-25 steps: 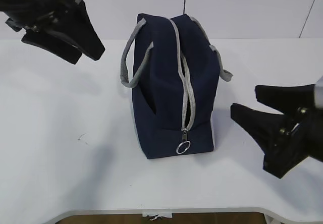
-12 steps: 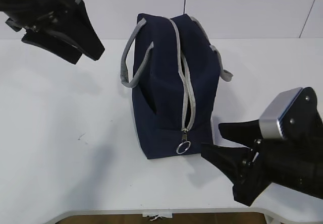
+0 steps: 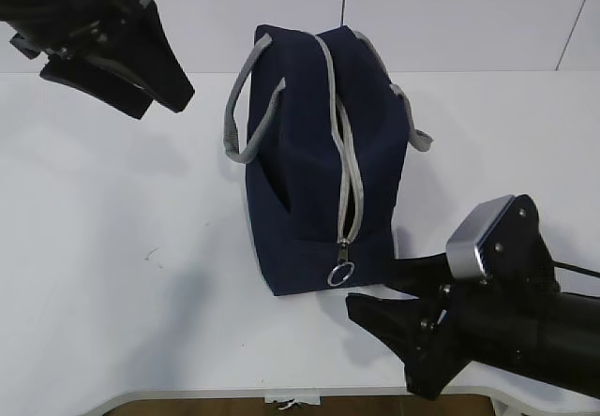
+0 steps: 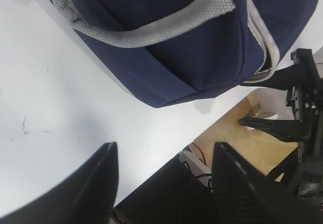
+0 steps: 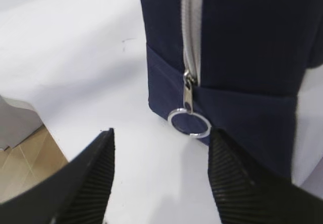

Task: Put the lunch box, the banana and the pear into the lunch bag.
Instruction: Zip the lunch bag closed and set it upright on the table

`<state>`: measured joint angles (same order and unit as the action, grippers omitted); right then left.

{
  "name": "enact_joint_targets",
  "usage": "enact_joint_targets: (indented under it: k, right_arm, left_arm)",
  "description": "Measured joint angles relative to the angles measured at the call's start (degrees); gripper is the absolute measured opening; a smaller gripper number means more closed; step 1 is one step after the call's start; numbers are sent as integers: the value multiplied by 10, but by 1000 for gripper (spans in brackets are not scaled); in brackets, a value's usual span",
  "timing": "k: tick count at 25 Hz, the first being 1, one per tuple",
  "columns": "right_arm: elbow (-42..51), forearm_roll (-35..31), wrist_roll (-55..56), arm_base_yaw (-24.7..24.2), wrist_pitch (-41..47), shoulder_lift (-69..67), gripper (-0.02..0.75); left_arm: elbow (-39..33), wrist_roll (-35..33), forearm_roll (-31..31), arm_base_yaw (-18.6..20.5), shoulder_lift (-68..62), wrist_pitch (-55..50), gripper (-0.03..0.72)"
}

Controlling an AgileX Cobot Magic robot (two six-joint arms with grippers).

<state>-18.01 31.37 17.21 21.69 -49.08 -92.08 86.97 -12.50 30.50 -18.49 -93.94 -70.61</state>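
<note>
The navy lunch bag (image 3: 309, 154) stands mid-table, its grey zipper strip open down to the ring pull (image 3: 341, 274) at the near end. It also shows in the left wrist view (image 4: 166, 37) and the right wrist view (image 5: 237, 37), where the ring pull (image 5: 189, 123) hangs just ahead of the jaws. My right gripper (image 3: 375, 289) is open and empty, low at the bag's near right corner. My left gripper (image 3: 178, 88) is open and empty, raised at the far left of the bag. The lunch box, banana and pear are out of view.
The bag's two grey handles (image 3: 246, 116) droop to either side. The white table (image 3: 122, 247) ends at a front edge (image 3: 281, 393) close below the right gripper. A small dark scuff (image 3: 150, 257) marks the table at left.
My right gripper has swung left and forward from the right side toward the bag's near end and the ring pull. The left gripper and the bag have not moved.
</note>
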Motion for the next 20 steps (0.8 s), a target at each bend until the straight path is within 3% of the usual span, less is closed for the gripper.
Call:
enact_joint_targets:
  k: [16,20]
  right_arm:
    - [0,-6,0,0,-27,-37,454]
    - [0,-34,0,0,-40,-62,454]
  left_arm:
    - [0,0,0,0,0,0,443]
    - [0,0,0,0,0,0,443]
